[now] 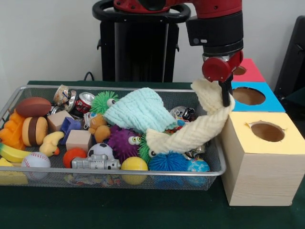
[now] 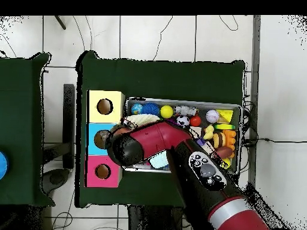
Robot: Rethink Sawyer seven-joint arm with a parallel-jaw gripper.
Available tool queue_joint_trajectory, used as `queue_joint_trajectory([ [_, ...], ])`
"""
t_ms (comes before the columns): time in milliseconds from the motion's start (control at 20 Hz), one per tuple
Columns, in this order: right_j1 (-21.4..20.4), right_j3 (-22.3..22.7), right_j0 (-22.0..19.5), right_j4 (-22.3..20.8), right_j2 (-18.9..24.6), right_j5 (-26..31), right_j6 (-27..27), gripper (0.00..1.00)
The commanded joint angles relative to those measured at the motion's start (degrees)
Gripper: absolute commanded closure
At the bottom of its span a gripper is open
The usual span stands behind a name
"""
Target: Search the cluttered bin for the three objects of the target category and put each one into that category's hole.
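The gripper point(image 1: 226, 98) is clamped on a cream knitted scarf point(image 1: 190, 134), its dark fingers closed over the upper fold so that the cloth hangs from them in a long loose bend. The scarf's lower end trails back down into the bin point(image 1: 28, 89), lying across the spiky green ball point(image 1: 123, 141) and just above the blue spiky ball point(image 1: 167, 162), while its lifted part hangs over the bin's right end next to the boxes. The arm point(image 1: 217, 28) comes down from above nearly upright, with its red wrist joint right above the fingers. From overhead the arm point(image 2: 180, 150) reaches across the bin point(image 2: 237, 108) from the robot's base, and its black end sits over the blue-topped box point(image 2: 96, 129), hiding the gripper itself. The hole point(image 1: 239, 70) in the red-topped box is at the far end of the row, behind the arm and partly hidden by it; the blue-topped hole point(image 1: 248, 96) is in the middle and the yellow-topped hole point(image 1: 267, 131) is nearest the camera. Everything stands on the dark green table point(image 1: 119, 210). The bin also holds a pale mint knitted hat point(image 1: 140, 110), a toy football point(image 1: 33, 107), a baseball point(image 1: 35, 160) and a yellow ball point(image 1: 134, 165).
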Motion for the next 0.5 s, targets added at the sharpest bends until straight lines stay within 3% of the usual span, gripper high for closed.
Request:
queue_joint_trajectory([
  [50, 3.2, -7.6, -2.8, -2.4, 2.5, 11.1, -8.4, 1.0],
  [500, 3.2, -9.3, -6.2, -2.7, 5.1, 17.1, -13.0, 1.0],
])
